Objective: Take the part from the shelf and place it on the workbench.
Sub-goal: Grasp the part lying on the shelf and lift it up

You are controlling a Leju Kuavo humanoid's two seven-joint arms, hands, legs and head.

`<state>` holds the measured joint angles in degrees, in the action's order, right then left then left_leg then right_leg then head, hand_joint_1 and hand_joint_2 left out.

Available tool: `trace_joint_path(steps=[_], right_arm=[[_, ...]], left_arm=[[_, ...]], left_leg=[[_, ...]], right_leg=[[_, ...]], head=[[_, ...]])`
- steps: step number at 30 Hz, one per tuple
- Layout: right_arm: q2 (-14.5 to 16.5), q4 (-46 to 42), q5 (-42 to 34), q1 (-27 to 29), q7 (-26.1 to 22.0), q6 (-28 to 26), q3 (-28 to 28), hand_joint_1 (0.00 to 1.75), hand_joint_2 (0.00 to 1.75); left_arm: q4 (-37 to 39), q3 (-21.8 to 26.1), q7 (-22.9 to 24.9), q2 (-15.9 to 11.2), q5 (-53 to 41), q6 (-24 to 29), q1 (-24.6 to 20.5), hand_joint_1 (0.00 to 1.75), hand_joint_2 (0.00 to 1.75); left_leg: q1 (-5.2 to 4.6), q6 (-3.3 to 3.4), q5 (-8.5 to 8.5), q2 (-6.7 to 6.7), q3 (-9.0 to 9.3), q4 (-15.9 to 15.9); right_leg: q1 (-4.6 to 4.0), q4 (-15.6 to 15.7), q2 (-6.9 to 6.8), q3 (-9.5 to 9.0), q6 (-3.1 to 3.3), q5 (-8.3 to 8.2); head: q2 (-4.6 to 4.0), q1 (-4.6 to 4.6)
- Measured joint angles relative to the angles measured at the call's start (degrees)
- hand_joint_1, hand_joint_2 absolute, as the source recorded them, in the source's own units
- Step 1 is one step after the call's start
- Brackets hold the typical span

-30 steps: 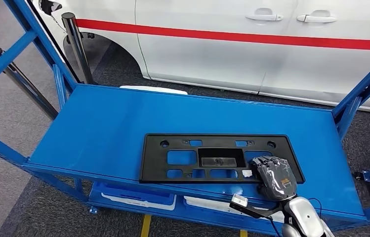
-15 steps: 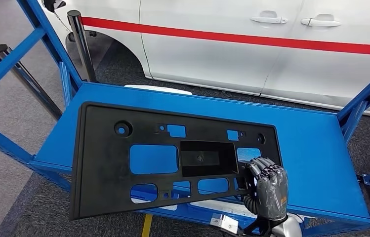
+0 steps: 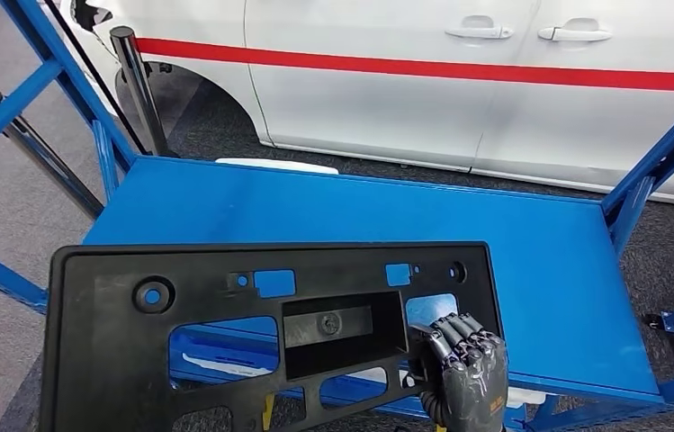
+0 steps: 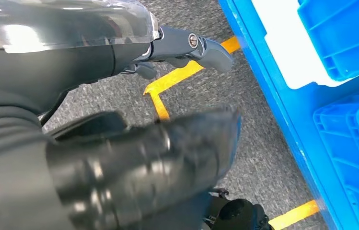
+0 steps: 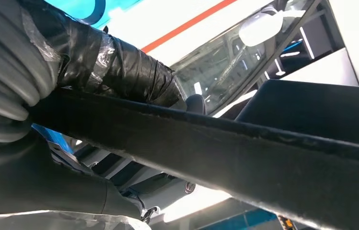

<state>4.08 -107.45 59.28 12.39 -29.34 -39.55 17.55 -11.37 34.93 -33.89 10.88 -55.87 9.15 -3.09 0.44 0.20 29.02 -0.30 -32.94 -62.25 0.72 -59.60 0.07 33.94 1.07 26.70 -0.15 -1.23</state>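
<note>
Now the right hand (image 3: 463, 373) grips the black plastic part (image 3: 225, 337) at one end, fingers curled over its edge; the part hangs lifted off the blue shelf (image 3: 549, 261), toward the robot. Held far off-centre, so carry level and turn slowly. Left hand (image 4: 134, 167) open and empty. Against 0.5 s earlier: part nearer, lower in view

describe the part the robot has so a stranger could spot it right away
In front of the white car stands a blue shelf; nearest the camera, over the shelf's front edge, the right hand holds a wide flat black plastic panel by its lower edge. It is the one black thing there, pierced by rectangular cut-outs and round holes, with a boxy recess in the middle.
</note>
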Motion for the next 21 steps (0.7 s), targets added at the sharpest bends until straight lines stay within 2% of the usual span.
trace_joint_path(steps=[2,4,6,7,9,10,11,12,13,14,16,17,20,21], right_arm=[[0.5,0.0,0.5,0.2,0.0,0.0,0.0,1.75,1.75],[0.7,0.0,0.6,0.3,0.0,0.0,-0.1,1.75,1.75],[0.9,0.0,0.6,0.3,0.0,0.0,-0.1,1.75,1.75],[1.0,0.0,0.6,0.4,0.0,0.0,-0.1,1.75,1.75],[1.0,0.0,0.6,0.5,0.0,0.0,-0.1,1.75,1.75],[1.0,0.0,0.6,0.6,0.0,0.0,-0.1,1.75,1.75],[1.0,0.0,0.6,0.7,0.0,0.0,-0.1,1.75,1.75],[1.0,0.0,0.6,0.8,0.1,0.0,-0.1,1.75,1.75],[1.0,0.0,0.6,0.8,0.2,0.0,-0.1,1.75,1.75],[1.0,0.1,0.6,0.8,0.4,0.0,-0.1,1.75,1.75],[1.1,0.2,0.6,0.7,0.9,0.0,0.0,1.75,1.75],[1.1,0.3,0.5,0.6,1.1,0.0,0.0,1.75,1.75],[1.2,0.7,0.4,0.6,1.8,0.0,0.0,1.75,1.75],[1.2,0.8,0.3,0.6,2.0,0.0,0.1,1.75,1.75]], left_arm=[[0.0,0.3,-0.2,0.0,0.0,-0.2,-0.1,0.0,1.75],[0.0,0.6,-0.3,-0.1,0.1,-0.2,0.0,0.0,1.75],[0.0,0.7,-0.3,-0.2,0.1,-0.3,0.1,0.0,1.75],[0.0,0.8,-0.4,-0.2,0.1,-0.3,0.1,0.0,1.75],[0.0,0.9,-0.4,-0.2,0.1,-0.3,0.1,0.0,1.75],[0.0,0.9,-0.4,-0.2,0.2,-0.3,0.1,0.0,1.75],[0.0,0.9,-0.4,-0.2,0.3,-0.4,0.1,0.0,1.75],[0.0,0.9,-0.4,-0.2,0.3,-0.4,0.1,0.0,1.75],[0.0,0.9,-0.5,-0.2,0.4,-0.5,0.1,0.0,1.75],[0.0,1.0,-0.5,-0.2,0.5,-0.6,0.1,0.0,1.75],[0.0,1.0,-0.4,-0.2,0.5,-0.5,0.1,0.0,1.75],[0.0,1.1,0.0,-0.2,0.4,0.0,0.1,0.0,1.75],[0.0,1.3,2.9,-0.2,-0.6,3.6,0.1,0.0,1.75],[0.0,1.3,3.8,-0.1,-1.0,5.1,0.1,0.0,1.75]], left_leg=[[-0.32,0.53,-0.81,-0.02,1.55,3.6],[-0.41,1.06,-1.0,-0.06,1.65,4.0],[-0.18,1.78,-1.53,0.03,1.95,4.6],[-0.03,2.15,-1.77,0.09,2.09,4.9],[-0.07,2.49,-1.91,0.23,2.01,5.0],[-0.09,2.53,-1.91,0.26,1.96,5.0],[-0.11,2.52,-1.88,0.26,1.93,4.9],[-0.12,2.49,-1.83,0.24,1.91,4.8],[-0.11,2.42,-1.73,0.19,1.93,4.6],[-0.1,2.27,-1.56,0.13,1.95,4.4],[-0.32,1.74,-1.16,0.04,1.78,3.9],[-0.4,1.43,-1.02,0.01,1.67,3.7],[-0.28,0.47,-0.72,0.01,1.58,3.5],[-0.2,0.13,-0.07,0.03,1.29,2.7]], right_leg=[[-0.08,0.0,0.0,0.05,-0.54,-0.06],[-0.05,0.1,0.0,0.0,-1.27,-0.19],[0.03,-0.9,0.0,0.34,-1.83,0.74],[0.05,-2.9,-0.01,1.16,-2.04,2.1],[0.12,-9.5,-0.02,4.16,-2.27,5.77],[0.15,-12.8,-0.03,5.65,-2.37,7.03],[0.17,-14.6,-0.03,6.48,-2.44,7.31],[0.2,-14.3,-0.04,6.29,-2.46,6.45],[0.24,-12.0,-0.05,5.07,-2.42,4.75],[0.26,-8.1,-0.06,3.18,-2.31,2.82],[0.12,-2.0,-0.05,0.21,-1.94,0.75],[0.02,-0.6,-0.01,-0.33,-1.72,0.6],[-0.1,-0.2,0.08,-0.32,-0.77,0.54],[-0.05,0.0,0.04,-0.39,-0.39,0.45]], head=[[0.0,-0.01],[0.0,-0.02],[0.0,-0.06],[0.0,-0.08],[0.0,-0.11],[0.0,-0.1],[0.0,-0.11],[0.0,-0.11],[0.0,-0.11],[0.0,-0.11],[0.0,-0.1],[0.0,-0.08],[0.0,-0.06],[0.0,-0.04]])
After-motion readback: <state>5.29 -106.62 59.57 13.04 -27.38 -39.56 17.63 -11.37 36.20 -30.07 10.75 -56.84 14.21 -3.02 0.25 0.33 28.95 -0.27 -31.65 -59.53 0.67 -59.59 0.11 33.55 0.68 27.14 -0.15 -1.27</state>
